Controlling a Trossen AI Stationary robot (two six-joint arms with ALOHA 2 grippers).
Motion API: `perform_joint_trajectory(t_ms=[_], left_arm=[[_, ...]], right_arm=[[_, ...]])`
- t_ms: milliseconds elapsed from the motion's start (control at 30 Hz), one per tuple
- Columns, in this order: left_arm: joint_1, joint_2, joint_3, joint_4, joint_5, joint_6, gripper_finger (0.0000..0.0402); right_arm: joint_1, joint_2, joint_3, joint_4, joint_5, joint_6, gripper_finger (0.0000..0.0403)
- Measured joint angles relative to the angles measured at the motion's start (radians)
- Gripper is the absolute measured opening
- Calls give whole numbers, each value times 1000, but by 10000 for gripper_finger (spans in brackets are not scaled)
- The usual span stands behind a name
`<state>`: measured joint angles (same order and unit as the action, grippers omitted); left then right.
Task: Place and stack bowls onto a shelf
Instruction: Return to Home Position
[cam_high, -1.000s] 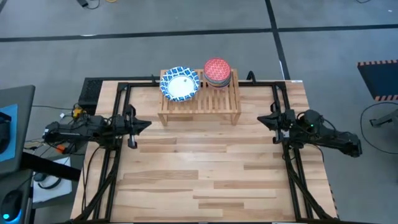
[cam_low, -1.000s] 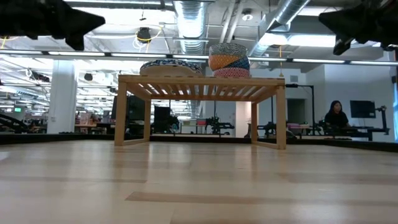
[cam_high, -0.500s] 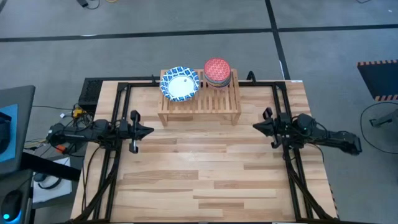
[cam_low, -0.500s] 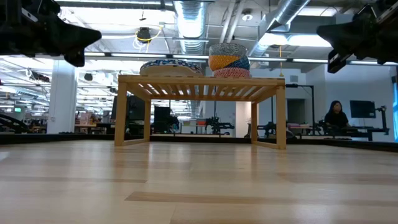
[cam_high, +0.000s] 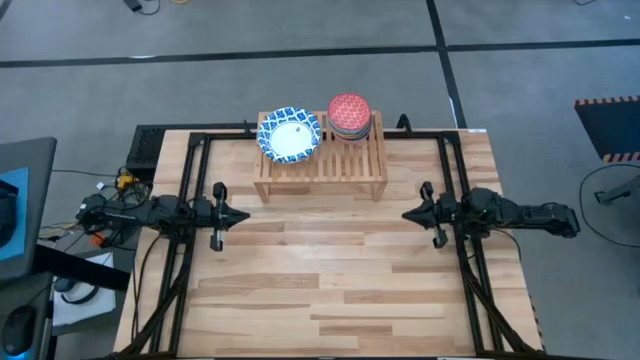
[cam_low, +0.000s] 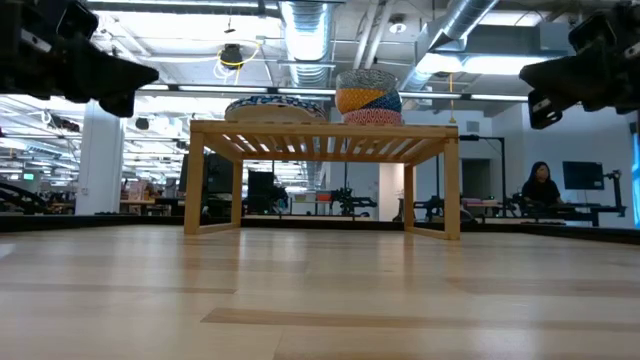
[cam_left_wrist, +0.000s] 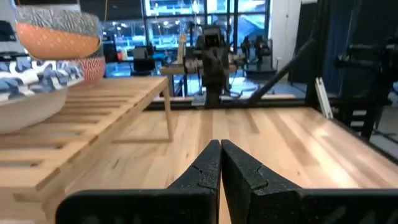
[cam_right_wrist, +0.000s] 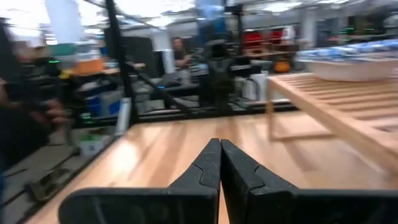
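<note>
— Bowls: where are they seen from above?
— Wide white blue-rimmed bowls (cam_high: 290, 136) and a red-topped stack of deep bowls (cam_high: 349, 115) are seen on the light-wood slatted shelf (cam_high: 335, 166), upper centre. The left gripper (cam_high: 243, 216) is held mid-left, the right gripper (cam_high: 405, 216) mid-right, both well apart from it.
— And at table height?
— Both piles are shown atop the shelf, centre; the grippers are seen in the upper corners.
— The wrist views?
— In each, the dark fingers (cam_left_wrist: 205, 171) are pressed together, nothing gripped.

Two bowl stacks (cam_high: 289, 136) (cam_high: 350, 115), one shelf (cam_high: 345, 162), two tools (cam_high: 242, 214) (cam_high: 406, 215).
</note>
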<state>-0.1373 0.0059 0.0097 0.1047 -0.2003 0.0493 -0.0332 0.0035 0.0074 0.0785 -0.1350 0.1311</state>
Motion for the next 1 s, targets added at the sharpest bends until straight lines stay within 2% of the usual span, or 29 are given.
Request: perform_joint_trajectory(t_ms=[100,267,1000], left_arm=[[1,1,0,-51,10,-9,0],[1,15,-1,-58,84,-2,0],[1,20,-3,-55,81,-8,0]], right_arm=[[-10,1,0,-2,57,0,30],[-20,4,-1,-38,61,0,36],[-20,9,-2,-38,59,0,38]])
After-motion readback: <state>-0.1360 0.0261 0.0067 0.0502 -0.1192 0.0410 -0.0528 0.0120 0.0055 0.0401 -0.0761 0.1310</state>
